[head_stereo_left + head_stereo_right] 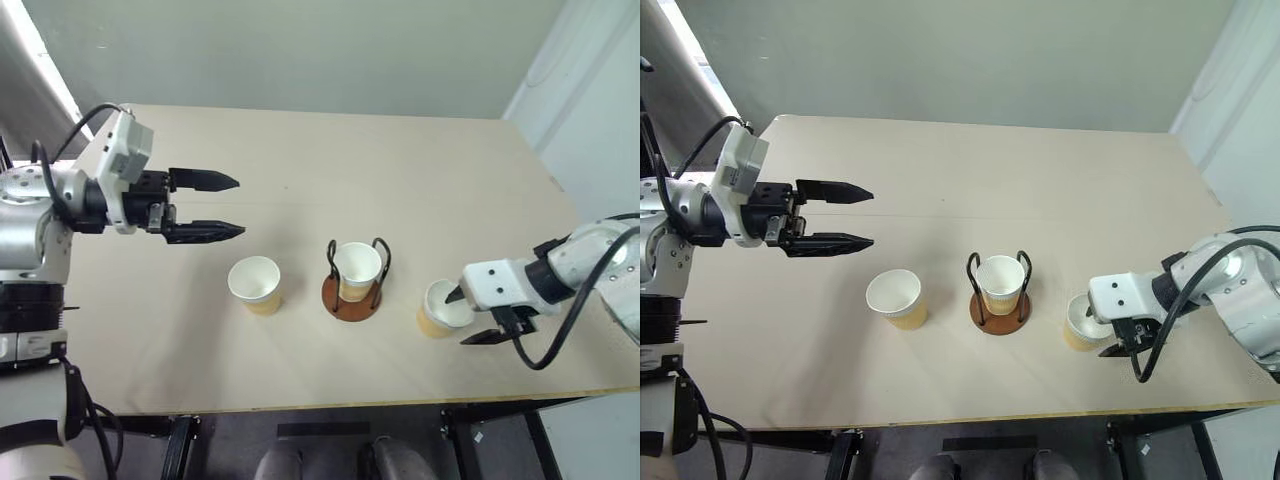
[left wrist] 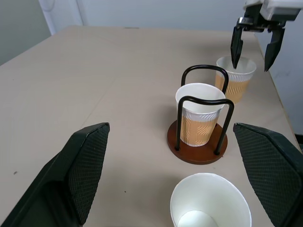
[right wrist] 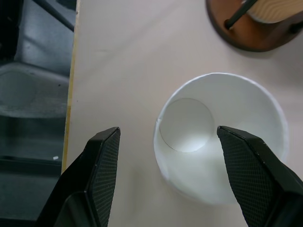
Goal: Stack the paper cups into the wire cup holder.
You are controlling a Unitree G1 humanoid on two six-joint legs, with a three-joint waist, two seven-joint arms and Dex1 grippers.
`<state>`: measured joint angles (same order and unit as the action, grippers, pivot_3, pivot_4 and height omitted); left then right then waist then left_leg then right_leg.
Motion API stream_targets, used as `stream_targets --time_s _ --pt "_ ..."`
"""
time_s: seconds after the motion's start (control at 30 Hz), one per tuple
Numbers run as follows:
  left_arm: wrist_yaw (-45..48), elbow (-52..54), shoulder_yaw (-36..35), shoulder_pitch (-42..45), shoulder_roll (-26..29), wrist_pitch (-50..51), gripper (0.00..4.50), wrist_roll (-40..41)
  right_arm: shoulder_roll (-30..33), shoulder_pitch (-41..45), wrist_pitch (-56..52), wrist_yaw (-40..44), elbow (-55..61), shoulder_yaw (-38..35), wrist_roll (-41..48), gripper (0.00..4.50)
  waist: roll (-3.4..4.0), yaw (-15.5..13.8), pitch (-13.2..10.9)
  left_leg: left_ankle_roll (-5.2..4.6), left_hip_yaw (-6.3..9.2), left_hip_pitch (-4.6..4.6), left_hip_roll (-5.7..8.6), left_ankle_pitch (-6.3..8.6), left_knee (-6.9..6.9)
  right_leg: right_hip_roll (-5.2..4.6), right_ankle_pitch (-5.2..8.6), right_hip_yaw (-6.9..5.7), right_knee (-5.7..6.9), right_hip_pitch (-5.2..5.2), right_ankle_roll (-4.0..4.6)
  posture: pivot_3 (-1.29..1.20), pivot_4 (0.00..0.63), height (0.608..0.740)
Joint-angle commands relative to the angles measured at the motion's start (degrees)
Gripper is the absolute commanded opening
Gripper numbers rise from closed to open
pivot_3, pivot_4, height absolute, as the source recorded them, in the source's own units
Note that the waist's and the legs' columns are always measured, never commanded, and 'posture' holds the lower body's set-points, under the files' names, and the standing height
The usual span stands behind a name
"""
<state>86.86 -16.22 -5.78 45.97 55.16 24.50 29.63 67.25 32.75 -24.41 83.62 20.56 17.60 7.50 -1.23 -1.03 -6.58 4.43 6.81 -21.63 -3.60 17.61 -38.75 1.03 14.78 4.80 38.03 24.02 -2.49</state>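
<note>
Three tan paper cups with white insides stand in a row on the table. The left cup point(image 1: 254, 284) stands alone. The middle cup point(image 1: 357, 270) sits upright inside the wire cup holder point(image 1: 350, 305), between its two black loops on the reddish-brown disc. My right gripper point(image 1: 468, 317) hangs open over the right cup point(image 1: 438, 310), with one finger over the cup's mouth and the other outside its near wall point(image 3: 163, 142). My left gripper point(image 1: 232, 206) stands open above the table, to the left of the cups and behind them, with nothing between its fingers point(image 2: 90, 165).
The beige table point(image 1: 400, 170) has its front edge point(image 1: 330, 400) close to the right cup. A pale wall rises past the table's right side. Open tabletop lies behind the cups and to the left.
</note>
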Motion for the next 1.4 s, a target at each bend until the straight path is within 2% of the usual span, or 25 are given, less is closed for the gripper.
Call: stream_targets --time_s 0.03,0.33,0.5,0.6,0.8,0.87,1.1,1.4 --pt "0.2 2.2 -1.2 1.6 -0.4 0.4 4.5 1.4 -1.8 0.7 2.1 -0.6 -1.5 1.4 -3.1 3.27 -0.03 0.0 0.0 0.0 0.01 0.0 0.0 0.0 -0.01 0.0 0.0 -0.01 -0.01 -0.02 -0.01 0.0 0.15 0.74" --pt "5.4 7.5 0.4 -0.8 -0.6 5.1 4.5 5.6 -4.9 1.9 2.9 0.2 -3.4 2.8 -6.2 3.27 -0.03 0.0 0.0 -0.04 0.01 0.0 0.02 0.02 -0.19 0.0 -0.05 0.0 -0.02 -0.11 -0.09 0.0 0.15 0.74" --pt "5.6 11.5 3.0 -3.7 1.9 5.3 4.5 9.0 -5.1 1.8 3.2 1.1 -3.5 2.7 -6.7 3.27 -0.03 0.0 0.0 -0.04 0.01 0.01 0.01 0.02 -0.2 0.0 -0.06 0.0 -0.01 -0.11 -0.09 0.0 0.15 0.74" --pt "5.6 12.8 5.7 -5.0 4.5 3.6 4.5 10.9 -5.1 1.7 3.6 1.5 -3.6 2.7 -7.1 2.71 -0.03 0.0 0.0 -0.04 0.01 0.01 0.01 0.02 -0.2 0.0 -0.06 0.01 -0.02 -0.11 -0.1 0.0 0.15 0.74" --pt "5.6 13.0 10.4 -4.8 8.5 -0.4 4.5 13.8 -4.9 1.0 3.6 2.2 -2.5 2.2 -6.4 0.54 -0.03 0.0 0.0 -0.04 0.02 0.02 0.01 0.02 -0.18 0.0 -0.06 0.01 -0.01 -0.11 -0.09 0.0 0.15 0.74" --pt "5.6 12.6 11.2 -4.4 8.9 -1.0 4.5 14.3 -4.8 0.7 3.6 2.2 -2.3 2.0 -6.3 0.03 -0.03 -0.1 0.0 -0.05 0.02 0.01 0.01 0.02 -0.18 0.0 -0.06 0.01 -0.02 -0.13 -0.09 0.0 0.15 0.74" --pt "5.6 11.5 11.5 -3.8 9.2 -1.7 4.5 14.5 -4.3 0.0 3.0 2.3 -1.7 0.7 -5.4 0.03 -0.03 0.0 0.0 -0.05 0.02 0.01 0.01 0.03 -0.18 0.0 -0.06 0.01 -0.02 -0.13 -0.09 0.0 0.15 0.74" --pt "5.6 10.5 10.5 -3.4 9.2 -1.4 4.5 13.8 -6.3 13.9 -4.2 2.2 -4.2 -3.7 -0.4 0.03 0.02 0.2 0.0 -0.05 0.02 0.03 0.0 0.03 -0.11 0.03 -0.06 0.03 -0.03 -0.09 -0.07 0.0 0.15 0.74"
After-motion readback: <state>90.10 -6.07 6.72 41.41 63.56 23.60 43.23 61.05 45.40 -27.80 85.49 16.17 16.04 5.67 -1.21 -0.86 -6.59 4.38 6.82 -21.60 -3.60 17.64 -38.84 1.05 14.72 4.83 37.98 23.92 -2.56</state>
